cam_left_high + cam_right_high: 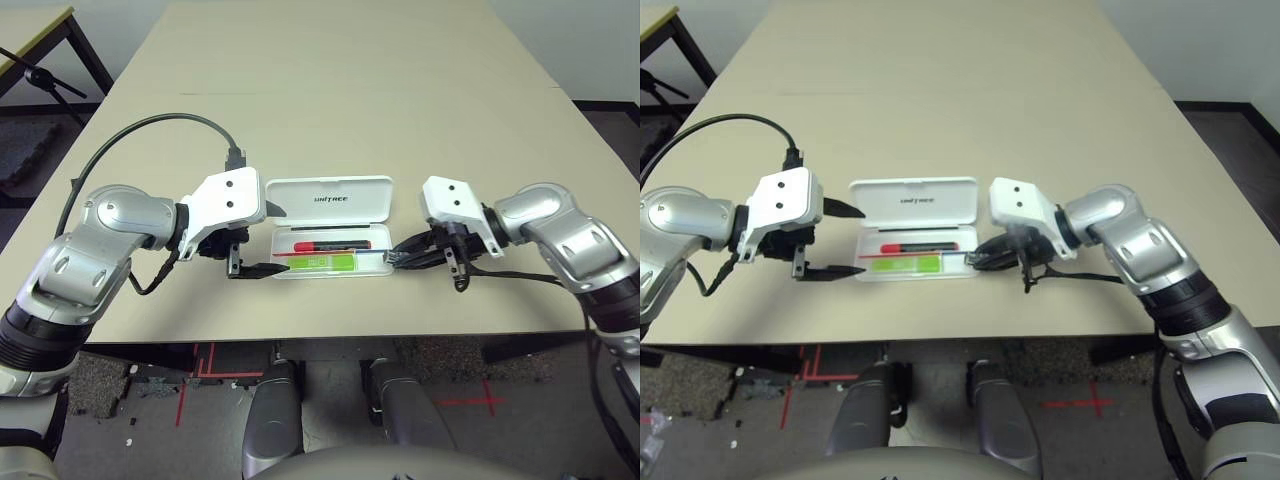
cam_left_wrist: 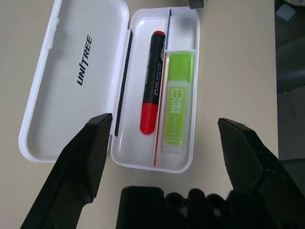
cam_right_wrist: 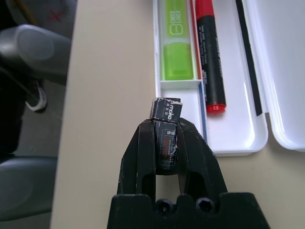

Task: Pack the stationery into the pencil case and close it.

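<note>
The white pencil case [image 1: 330,200] lies open near the table's front edge, its lettered lid flipped flat toward the far side. In its tray lie the black marker [image 1: 330,244] with a red cap and the light-green stick [image 1: 325,262], side by side, split by a red-and-blue line. My right gripper [image 1: 397,257] is at the case's right end, shut on the small dark block [image 3: 167,109], which sticks out past the fingertips just at the tray's rim [image 3: 157,62]. My left gripper [image 1: 274,240] stands open at the case's left end, its fingers [image 2: 90,157] spread wider than the tray and apart from it.
The beige table [image 1: 330,90] stretches far beyond the case. A black cable [image 1: 150,125] loops from the left wrist over the table. Another table's edge [image 1: 30,30] and a dark stand are at the far left, off this table.
</note>
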Action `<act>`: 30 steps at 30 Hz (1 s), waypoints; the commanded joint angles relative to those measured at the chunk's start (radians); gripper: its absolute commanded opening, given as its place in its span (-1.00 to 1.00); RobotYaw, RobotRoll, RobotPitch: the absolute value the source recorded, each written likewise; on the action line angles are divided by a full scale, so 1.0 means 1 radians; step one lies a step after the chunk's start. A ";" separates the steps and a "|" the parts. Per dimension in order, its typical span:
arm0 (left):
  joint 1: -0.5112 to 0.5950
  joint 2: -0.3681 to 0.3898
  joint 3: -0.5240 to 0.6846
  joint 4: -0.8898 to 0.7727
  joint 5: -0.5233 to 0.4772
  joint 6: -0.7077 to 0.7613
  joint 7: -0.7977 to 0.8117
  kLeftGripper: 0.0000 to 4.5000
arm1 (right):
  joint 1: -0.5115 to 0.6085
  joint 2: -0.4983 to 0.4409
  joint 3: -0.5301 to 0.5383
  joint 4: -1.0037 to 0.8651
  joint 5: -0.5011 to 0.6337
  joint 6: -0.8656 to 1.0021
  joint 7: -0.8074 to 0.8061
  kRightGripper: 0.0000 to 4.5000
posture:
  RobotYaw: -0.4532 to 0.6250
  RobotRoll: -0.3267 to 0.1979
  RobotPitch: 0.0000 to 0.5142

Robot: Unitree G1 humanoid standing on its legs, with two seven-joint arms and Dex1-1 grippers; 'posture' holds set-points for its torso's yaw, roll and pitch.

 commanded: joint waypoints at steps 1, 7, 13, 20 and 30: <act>0.007 0.006 0.008 -0.021 -0.003 0.013 0.010 1.00 | -0.018 0.029 0.019 0.033 -0.038 -0.042 -0.009 -0.84 | -0.10 0.25 -0.56; 0.002 0.000 0.002 -0.023 -0.003 0.019 0.016 1.00 | -0.026 0.063 0.018 0.052 -0.063 -0.058 -0.009 -0.84 | -0.10 0.25 -0.54; 0.003 -0.002 -0.002 -0.020 -0.001 0.020 0.021 1.00 | -0.025 0.072 0.014 0.048 -0.067 -0.054 0.004 -0.84 | -0.10 0.25 -0.52; 0.004 -0.007 -0.006 -0.018 0.000 0.021 0.024 1.00 | -0.030 0.081 0.002 0.040 -0.055 -0.038 0.002 0.27 | -0.10 0.25 -0.51; 0.011 0.006 0.004 0.004 0.007 0.007 0.016 1.00 | -0.064 0.003 -0.124 0.020 0.106 0.142 0.080 0.97 | -0.12 0.25 -0.52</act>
